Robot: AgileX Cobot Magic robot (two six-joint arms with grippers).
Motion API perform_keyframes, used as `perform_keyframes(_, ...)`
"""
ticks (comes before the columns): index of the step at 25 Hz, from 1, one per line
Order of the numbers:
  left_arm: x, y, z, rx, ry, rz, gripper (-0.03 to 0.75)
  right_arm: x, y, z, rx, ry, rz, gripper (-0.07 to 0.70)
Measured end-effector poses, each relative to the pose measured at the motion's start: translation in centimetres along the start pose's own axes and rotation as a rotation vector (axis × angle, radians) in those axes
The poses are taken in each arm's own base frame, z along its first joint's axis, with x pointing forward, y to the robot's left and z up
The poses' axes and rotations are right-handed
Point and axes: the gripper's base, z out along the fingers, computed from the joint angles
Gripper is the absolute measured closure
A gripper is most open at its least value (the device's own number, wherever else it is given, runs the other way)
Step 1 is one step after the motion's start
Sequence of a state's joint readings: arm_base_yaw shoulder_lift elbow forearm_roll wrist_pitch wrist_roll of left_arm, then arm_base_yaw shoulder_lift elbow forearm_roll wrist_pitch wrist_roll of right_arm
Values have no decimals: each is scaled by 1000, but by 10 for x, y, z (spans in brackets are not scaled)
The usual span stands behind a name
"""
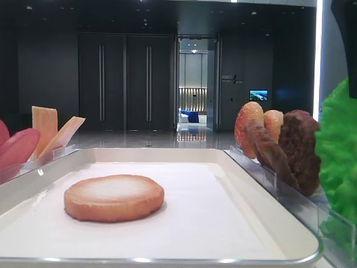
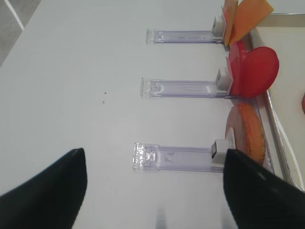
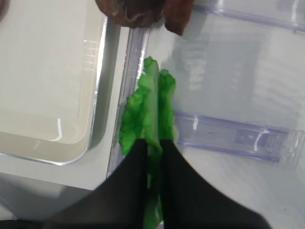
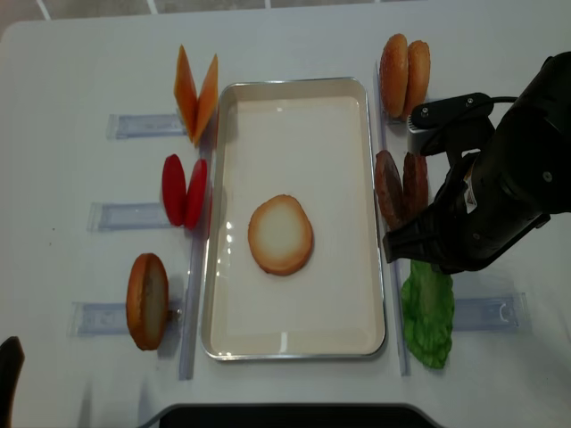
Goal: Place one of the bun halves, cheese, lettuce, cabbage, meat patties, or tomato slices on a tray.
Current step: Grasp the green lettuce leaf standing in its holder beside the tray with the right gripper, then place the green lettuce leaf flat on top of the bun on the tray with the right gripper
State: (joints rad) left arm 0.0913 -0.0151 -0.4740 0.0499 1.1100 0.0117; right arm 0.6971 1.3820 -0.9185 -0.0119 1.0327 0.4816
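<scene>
Jaws of left gripper [image 2: 152, 191] are spread wide over bare table [image 2: 71, 95], w/ nothing between. 1 bun half [image 4: 280, 234] lies flat mid white tray [image 4: 294, 343]. Right gripper [image 3: 151, 143] jaws are pinching the green lettuce [image 3: 150, 109], just right of tray, below 2 meat patties [image 4: 401, 187].

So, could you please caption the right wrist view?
Right gripper shut on lettuce beside the tray.

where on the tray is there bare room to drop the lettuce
The tray is bare except for one bun half at its middle: free above it toward the far rim and below it toward the near rim. Outside the long rims it is crowded with food holders.
</scene>
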Motion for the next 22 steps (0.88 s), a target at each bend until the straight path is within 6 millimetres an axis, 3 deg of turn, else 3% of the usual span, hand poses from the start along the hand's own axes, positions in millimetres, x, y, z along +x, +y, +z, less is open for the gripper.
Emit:
perform_keyframes(5, 0, 0, 0, 0, 0, 0, 20, -2, 1, -8, 7, 12, -17, 590)
perform_keyframes(11, 0, 0, 0, 0, 0, 0, 20, -15, 7, -52, -27, -58, -38, 590)
perform_keyframes(16, 0, 0, 0, 0, 0, 0, 20, -24, 12, -77, -59, -121, -51, 590)
perform_keyframes(22, 0, 0, 0, 0, 0, 0, 20, -28, 21, -83, -157, -166, -62, 590)
